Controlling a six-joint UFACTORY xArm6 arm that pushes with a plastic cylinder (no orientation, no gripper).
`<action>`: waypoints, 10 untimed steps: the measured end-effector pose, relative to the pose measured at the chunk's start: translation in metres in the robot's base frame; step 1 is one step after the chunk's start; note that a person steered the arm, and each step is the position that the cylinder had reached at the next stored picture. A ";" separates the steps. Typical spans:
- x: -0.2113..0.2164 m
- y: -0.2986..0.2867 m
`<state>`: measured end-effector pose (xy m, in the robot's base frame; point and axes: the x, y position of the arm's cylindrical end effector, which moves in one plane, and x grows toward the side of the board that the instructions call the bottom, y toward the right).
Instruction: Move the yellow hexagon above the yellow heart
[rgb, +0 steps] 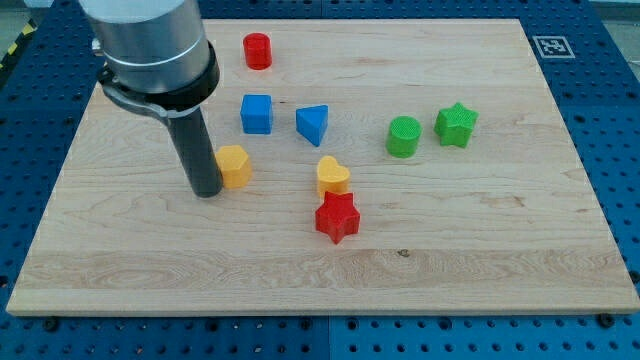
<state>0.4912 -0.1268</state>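
The yellow hexagon (234, 165) lies left of the board's middle. My tip (207, 191) rests on the board right against the hexagon's left side. The yellow heart (332, 176) lies to the hexagon's right, near the board's middle, with a red star (337, 217) touching its lower edge. The hexagon sits at about the same height in the view as the heart, slightly higher.
A blue cube (256, 113) and a blue triangle (313, 123) lie above the hexagon and heart. A red cylinder (258, 50) is near the view's top. A green cylinder (404, 136) and a green star (456, 124) lie to the right. The wooden board (500, 250) rests on a blue pegboard.
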 end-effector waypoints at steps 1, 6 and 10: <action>-0.009 0.001; -0.045 0.015; -0.053 0.011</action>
<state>0.4386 -0.1155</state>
